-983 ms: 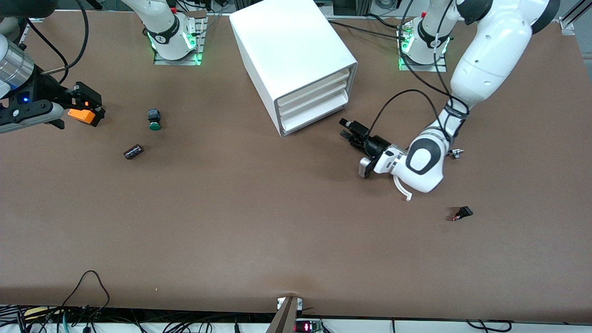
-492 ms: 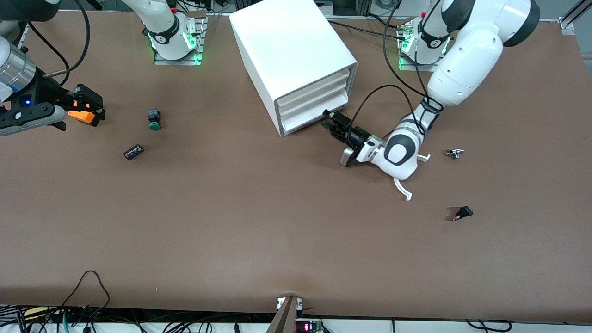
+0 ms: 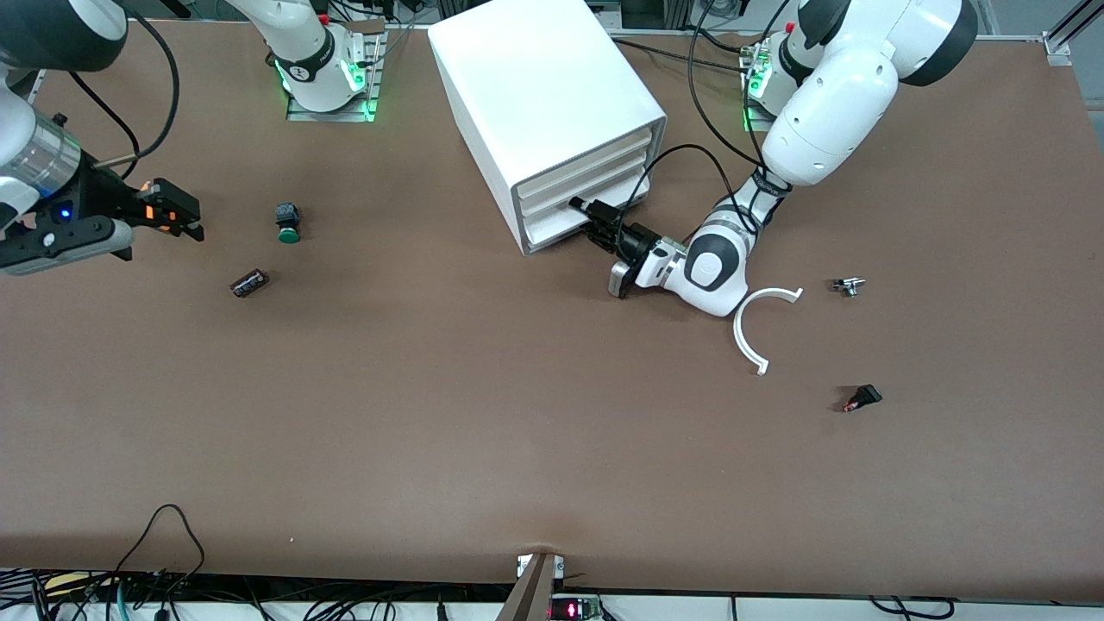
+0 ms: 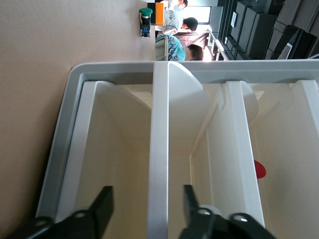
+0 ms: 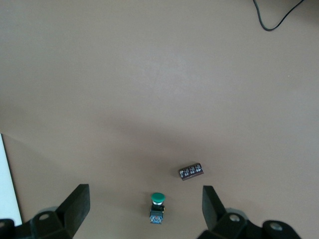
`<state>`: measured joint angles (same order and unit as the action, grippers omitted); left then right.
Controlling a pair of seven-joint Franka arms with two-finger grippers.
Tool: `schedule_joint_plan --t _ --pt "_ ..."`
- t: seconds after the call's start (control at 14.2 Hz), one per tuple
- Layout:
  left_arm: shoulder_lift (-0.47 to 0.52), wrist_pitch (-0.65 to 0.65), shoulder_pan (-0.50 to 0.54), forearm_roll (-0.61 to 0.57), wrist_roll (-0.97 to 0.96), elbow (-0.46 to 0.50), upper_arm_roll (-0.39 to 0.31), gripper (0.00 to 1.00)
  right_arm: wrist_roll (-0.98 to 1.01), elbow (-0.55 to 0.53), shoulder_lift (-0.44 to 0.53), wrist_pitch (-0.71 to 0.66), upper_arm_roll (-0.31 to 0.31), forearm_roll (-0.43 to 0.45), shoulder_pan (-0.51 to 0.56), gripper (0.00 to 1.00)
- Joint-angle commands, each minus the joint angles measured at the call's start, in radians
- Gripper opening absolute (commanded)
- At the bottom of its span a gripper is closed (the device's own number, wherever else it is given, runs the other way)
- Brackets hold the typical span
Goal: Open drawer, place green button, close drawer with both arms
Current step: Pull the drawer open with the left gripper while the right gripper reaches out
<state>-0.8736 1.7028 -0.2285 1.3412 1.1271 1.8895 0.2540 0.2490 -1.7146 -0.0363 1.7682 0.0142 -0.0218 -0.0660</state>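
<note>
Here, left claw point(image 4: 144, 204) astride drawer point(image 3: 586, 214) front, cabinet point(image 3: 543, 103)

The left arm point(image 3: 828, 95) reaches down from its base, elbow high, forearm bent low over the desk point(image 3: 483, 414) and wrist turned sideways. The left end effector point(image 3: 585, 216) lies nearly level, its black fingers point(image 4: 102, 204) parted, one on each side of a white drawer front's edge, not pressed onto it. The right arm point(image 3: 39, 147) hangs over its own end of the desk. The right end effector point(image 3: 177, 217) hovers there, pointing downward, with its fingers point(image 5: 75, 201) spread wide and nothing between them.
</note>
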Motion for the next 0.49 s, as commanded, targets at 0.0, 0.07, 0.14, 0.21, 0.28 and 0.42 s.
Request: schedule_joint_plan --t 0.0,0.07,0.14,0.21,0.28,0.42 --pt "0.03 0.009 -0.003 0.03 0.013 0.033 -0.004 0.4 0.004 0.02 -0.033 0.0 -0.005 -0.012 0.012 1.0" --pt "0.031 0.009 -0.002 0.03 0.005 0.034 -0.004 0.38 0.003 0.02 -0.028 -0.004 -0.005 -0.009 0.011 1.0" --pt "0.033 0.009 0.001 0.029 -0.001 0.034 -0.004 0.33 0.012 0.018 -0.025 -0.007 -0.005 -0.004 0.011 1.0" --pt "0.035 0.009 0.001 0.029 -0.012 0.034 -0.004 0.27 0.016 0.018 -0.036 -0.01 -0.003 0.002 0.012 1.0" --pt "0.039 0.009 0.0 0.029 -0.023 0.036 -0.004 0.2 0.019 0.018 -0.04 -0.033 -0.002 -0.003 0.024 1.0" --pt "0.042 0.009 0.0 0.026 -0.039 0.034 -0.007 0.15 0.029 0.018 -0.042 -0.058 0.003 -0.003 0.038 1.0"
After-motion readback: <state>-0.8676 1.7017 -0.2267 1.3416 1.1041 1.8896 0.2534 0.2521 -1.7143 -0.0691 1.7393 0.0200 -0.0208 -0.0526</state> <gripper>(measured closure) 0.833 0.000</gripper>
